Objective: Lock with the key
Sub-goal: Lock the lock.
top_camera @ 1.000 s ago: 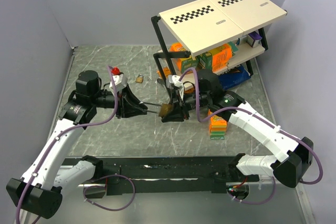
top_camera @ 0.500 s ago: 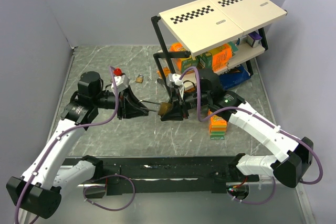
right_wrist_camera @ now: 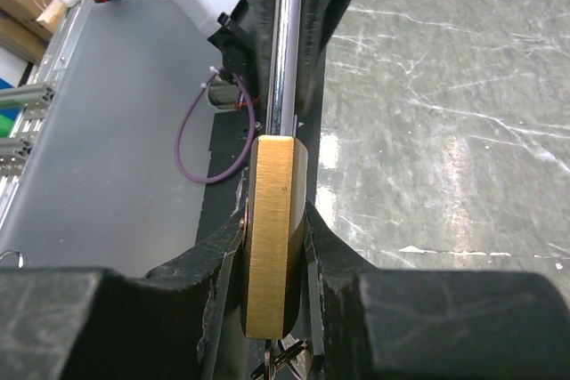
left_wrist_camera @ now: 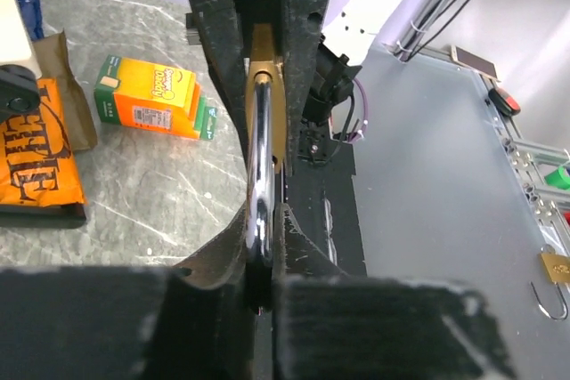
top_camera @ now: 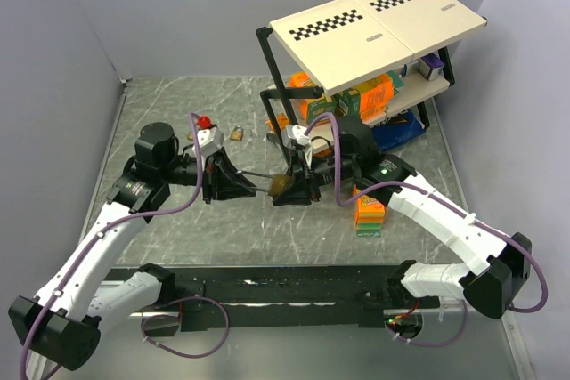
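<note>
A brass padlock (top_camera: 281, 184) is held off the table between both grippers at mid-table. My right gripper (top_camera: 296, 186) is shut on its brass body (right_wrist_camera: 270, 246), one finger on each flat face. My left gripper (top_camera: 233, 186) is shut on the silver shackle (left_wrist_camera: 259, 166), which runs straight from its fingers into the brass body (left_wrist_camera: 265, 77). In the right wrist view the shackle (right_wrist_camera: 287, 33) leads up into the left gripper's black fingers. Bits of thin metal (right_wrist_camera: 294, 369) show under the padlock body; I cannot tell whether this is the key.
A second small brass padlock (top_camera: 237, 133) lies on the table behind the left gripper. A cream shelf rack (top_camera: 374, 20) with a black frame with orange and green boxes stands at the back right. An orange-green box (top_camera: 369, 214) lies by the right arm, also in the left wrist view (left_wrist_camera: 153, 95).
My left gripper has shifted a little to the right, toward the padlock body, still on the shackle. The right gripper and the brass body have stayed put.
</note>
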`<state>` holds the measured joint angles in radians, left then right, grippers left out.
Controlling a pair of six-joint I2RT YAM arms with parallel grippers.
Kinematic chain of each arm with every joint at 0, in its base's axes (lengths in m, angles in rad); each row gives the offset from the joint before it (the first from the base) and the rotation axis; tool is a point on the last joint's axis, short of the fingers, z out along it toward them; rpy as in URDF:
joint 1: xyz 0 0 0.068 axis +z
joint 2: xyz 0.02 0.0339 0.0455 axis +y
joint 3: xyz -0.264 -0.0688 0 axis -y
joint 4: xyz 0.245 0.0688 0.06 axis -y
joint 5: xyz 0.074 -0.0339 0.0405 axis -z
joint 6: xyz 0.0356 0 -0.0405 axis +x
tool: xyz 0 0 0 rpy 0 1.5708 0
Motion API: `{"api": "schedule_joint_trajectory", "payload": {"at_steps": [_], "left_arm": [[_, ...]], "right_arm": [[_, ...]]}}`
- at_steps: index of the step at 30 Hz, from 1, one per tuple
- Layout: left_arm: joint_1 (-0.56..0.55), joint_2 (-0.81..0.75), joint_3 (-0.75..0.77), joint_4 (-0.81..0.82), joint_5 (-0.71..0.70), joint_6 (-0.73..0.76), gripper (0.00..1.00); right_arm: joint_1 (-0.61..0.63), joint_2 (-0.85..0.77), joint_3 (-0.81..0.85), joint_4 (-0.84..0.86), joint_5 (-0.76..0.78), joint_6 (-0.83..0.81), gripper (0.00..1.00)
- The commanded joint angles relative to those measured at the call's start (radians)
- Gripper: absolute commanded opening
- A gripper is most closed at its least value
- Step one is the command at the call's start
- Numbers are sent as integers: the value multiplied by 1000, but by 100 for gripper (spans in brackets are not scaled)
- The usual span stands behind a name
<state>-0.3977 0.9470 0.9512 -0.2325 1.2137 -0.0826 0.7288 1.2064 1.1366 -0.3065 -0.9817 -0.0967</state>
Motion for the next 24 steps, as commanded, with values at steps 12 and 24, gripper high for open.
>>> {"api": "schedule_joint_trajectory", "payload": {"at_steps": [12,24], "left_arm": [[-170,25,-49,258,-103,-204,1],[-262,144,-63,340,-108,-190,1]], "right_arm": [[41,30,2,242,-49,90,0],[83,104,46,412,-74,186,0]]}}
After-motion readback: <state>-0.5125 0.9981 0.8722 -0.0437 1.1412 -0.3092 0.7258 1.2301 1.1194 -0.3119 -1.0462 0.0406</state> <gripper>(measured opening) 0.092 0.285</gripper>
